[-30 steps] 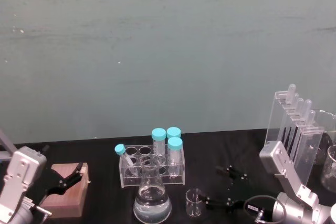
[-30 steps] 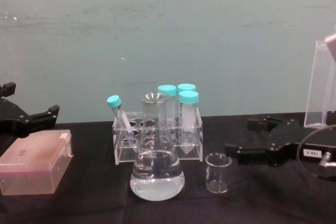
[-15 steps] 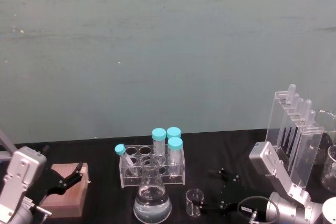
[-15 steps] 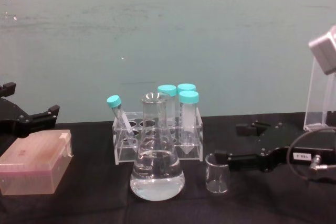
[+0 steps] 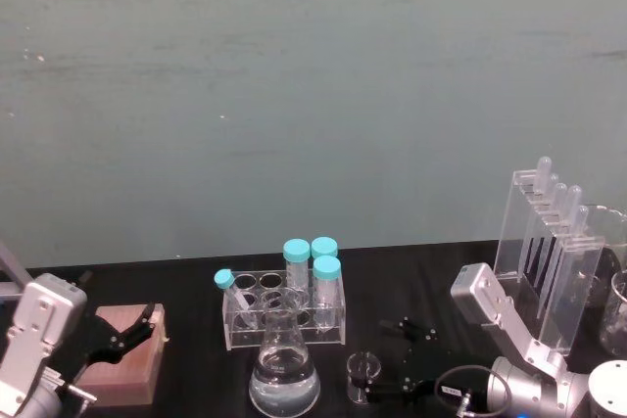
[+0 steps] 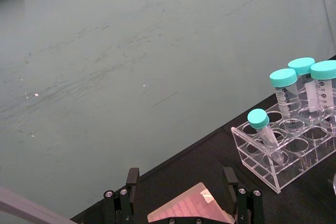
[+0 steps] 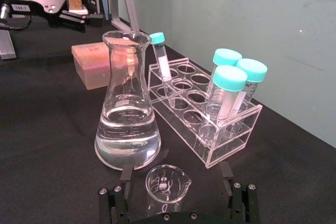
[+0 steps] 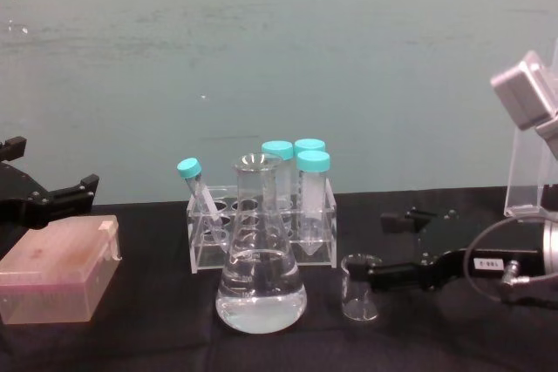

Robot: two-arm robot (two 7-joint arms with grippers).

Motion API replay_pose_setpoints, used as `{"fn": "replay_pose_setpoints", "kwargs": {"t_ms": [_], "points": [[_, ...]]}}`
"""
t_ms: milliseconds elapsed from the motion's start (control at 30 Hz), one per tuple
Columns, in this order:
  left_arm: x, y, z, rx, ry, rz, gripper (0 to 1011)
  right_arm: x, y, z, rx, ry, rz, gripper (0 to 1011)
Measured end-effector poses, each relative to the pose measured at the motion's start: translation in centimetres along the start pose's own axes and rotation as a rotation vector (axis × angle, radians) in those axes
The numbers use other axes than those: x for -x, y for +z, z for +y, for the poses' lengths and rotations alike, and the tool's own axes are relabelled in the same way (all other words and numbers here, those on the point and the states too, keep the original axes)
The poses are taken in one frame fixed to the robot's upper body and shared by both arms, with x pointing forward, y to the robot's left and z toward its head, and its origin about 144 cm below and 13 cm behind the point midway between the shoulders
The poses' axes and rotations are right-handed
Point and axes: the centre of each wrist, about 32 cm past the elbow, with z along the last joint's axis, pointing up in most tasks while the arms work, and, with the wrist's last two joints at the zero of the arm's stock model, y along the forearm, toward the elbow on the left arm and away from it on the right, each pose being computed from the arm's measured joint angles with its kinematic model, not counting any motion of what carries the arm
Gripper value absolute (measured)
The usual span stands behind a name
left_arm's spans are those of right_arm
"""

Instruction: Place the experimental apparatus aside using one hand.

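The small glass beaker stands on the black table between the open fingers of my right gripper, one finger on each side, not pressed against it. In the chest view the right gripper reaches in from the right, its near finger level with the beaker. The conical flask with clear liquid stands just left of the beaker. The tall acrylic stand with pipettes rises at the far right behind the right arm. My left gripper hangs open at the left edge.
A clear tube rack with teal-capped tubes stands behind the flask. A pink box lies under the left gripper. Large glass beakers stand at the right edge. The black table ends at a grey-green wall.
My right gripper has slid left toward the small beaker until its open fingers stand on either side of it. The left arm has not moved.
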Motion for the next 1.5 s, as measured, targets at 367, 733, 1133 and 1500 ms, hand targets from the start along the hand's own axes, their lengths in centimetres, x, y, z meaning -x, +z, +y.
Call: {"fn": "replay_pose_setpoints", "kwargs": {"t_ms": [367,733,1133,1500], "points": [[0.0,0.0,0.0,0.000,0.000,0.000,1000,-0.5,0.2,0.8,0.029,0.016,-0.010,1002],[0.0,0.0,0.0,0.000,0.000,0.000,1000,-0.7,0.2,1.5,0.041,0.038,-0.013,1002],[0.0,0.0,0.0,0.000,0.000,0.000,1000,-0.7,0.0,2.0,0.057,0.054,-0.012,1002],[0.0,0.0,0.0,0.000,0.000,0.000,1000,-0.8,-0.2,2.3,0.072,0.058,-0.008,1002]]}}
